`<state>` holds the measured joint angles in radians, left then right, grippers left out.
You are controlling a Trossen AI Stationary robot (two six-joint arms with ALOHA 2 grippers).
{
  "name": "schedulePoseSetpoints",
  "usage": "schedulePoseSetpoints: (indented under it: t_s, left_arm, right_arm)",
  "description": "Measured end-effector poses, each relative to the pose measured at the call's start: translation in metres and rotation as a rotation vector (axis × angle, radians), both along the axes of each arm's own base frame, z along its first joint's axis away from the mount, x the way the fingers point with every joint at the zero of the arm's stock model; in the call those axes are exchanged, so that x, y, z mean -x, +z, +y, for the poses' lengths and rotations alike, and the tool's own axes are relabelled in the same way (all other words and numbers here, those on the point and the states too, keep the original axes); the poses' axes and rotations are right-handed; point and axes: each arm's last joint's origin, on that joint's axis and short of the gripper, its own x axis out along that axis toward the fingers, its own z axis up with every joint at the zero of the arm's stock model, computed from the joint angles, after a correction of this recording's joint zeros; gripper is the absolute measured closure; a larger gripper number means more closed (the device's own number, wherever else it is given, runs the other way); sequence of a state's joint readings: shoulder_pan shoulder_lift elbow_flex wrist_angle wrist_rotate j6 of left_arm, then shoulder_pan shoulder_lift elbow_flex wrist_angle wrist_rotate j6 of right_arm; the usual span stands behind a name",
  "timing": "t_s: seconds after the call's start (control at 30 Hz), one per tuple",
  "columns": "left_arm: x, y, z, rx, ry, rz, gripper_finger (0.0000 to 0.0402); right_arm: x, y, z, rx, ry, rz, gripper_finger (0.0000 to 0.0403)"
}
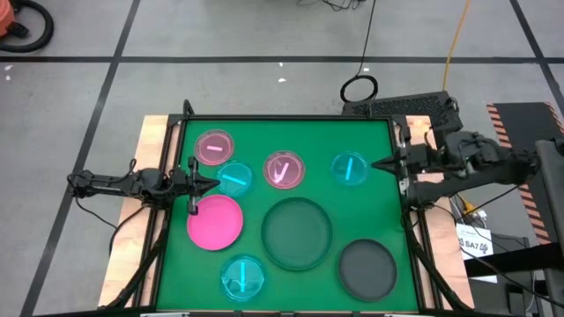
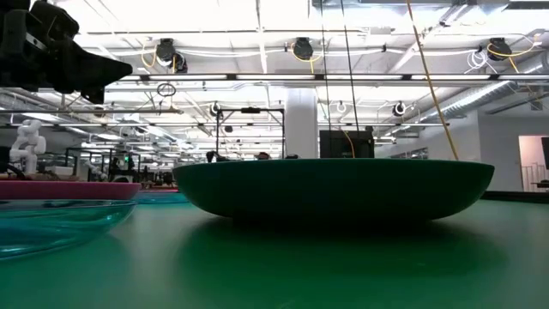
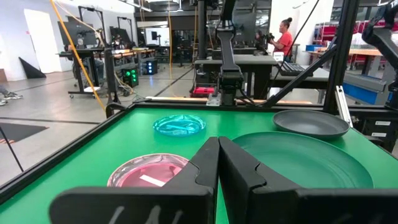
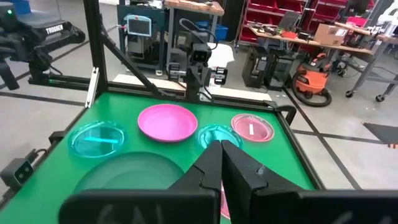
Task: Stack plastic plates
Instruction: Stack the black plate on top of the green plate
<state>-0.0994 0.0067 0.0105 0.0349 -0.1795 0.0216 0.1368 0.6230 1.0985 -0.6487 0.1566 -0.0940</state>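
eight plates (image 1: pixel 298 232) lay unstacked across the middle and lower part of the high view's green mat (image 1: pixel 379 211). the left gripper (image 1: pixel 210 183), clenched and empty, hung at the mat's left edge, apparently well above the small cyan plate (image 1: pixel 234 178); a careless descent could have knocked it. the right gripper (image 1: pixel 379 164), also clenched, was moving at the right edge.

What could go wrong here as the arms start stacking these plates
The left gripper, shut, hangs well above a small cyan plate and the hot pink plate, so a careless move could knock either one. The small plates lie close together: the cyan one nearly meets a translucent pink plate, so lifting one may drag the other. The right gripper is moving, shut, at the mat's edge.
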Motion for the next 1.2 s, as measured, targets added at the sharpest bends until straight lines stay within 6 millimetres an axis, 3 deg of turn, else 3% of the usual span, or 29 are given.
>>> schedulePoseSetpoints:
  t_s: [0.27, 0.47, 0.77, 1.2]
  left_arm:
    - [0.000, 0.000, 0.000, 0.000, 0.000, 0.000, 0.0385]
    - [0.000, 0.000, 0.000, 0.000, 0.000, 0.000, 0.0385]
    - [0.000, 0.000, 0.000, 0.000, 0.000, 0.000, 0.0385]
    - [0.000, 0.001, 0.000, 0.001, 0.000, -0.013, 0.0385]
  right_arm:
    - [-0.005, 0.049, 0.001, -0.039, -0.015, 0.077, 0.0403]
    - [-0.021, 0.062, 0.003, -0.089, -0.037, 0.153, 0.0403]
    - [-0.045, 0.045, 0.006, -0.265, -0.142, 0.344, 0.0403]
    - [-0.075, 0.011, 0.010, -0.345, -0.296, 0.667, 0.0403]
